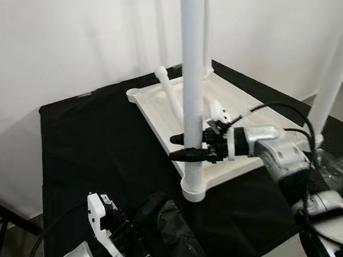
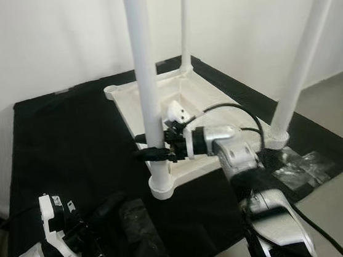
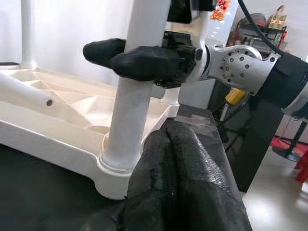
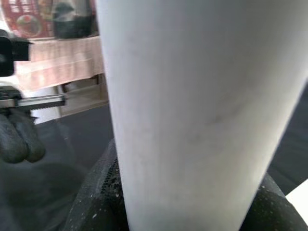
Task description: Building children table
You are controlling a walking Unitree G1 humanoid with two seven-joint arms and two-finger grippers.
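A white table top lies upside down on a black-covered surface. One white leg stands upright in its near corner socket. My right gripper is shut on this leg low down, one black finger on each side. In the right wrist view the leg is very close. Two more legs stand upright, at the far corner and the right corner. A loose leg lies inside the top. My left gripper rests low in front of the near corner, its fingers pressed together and holding nothing.
Clear plastic wrapping lies on the black cloth at the right, by the right leg's base. A crumpled clear plastic bag sits near the front edge. A white wall stands behind and grey floor lies to the right.
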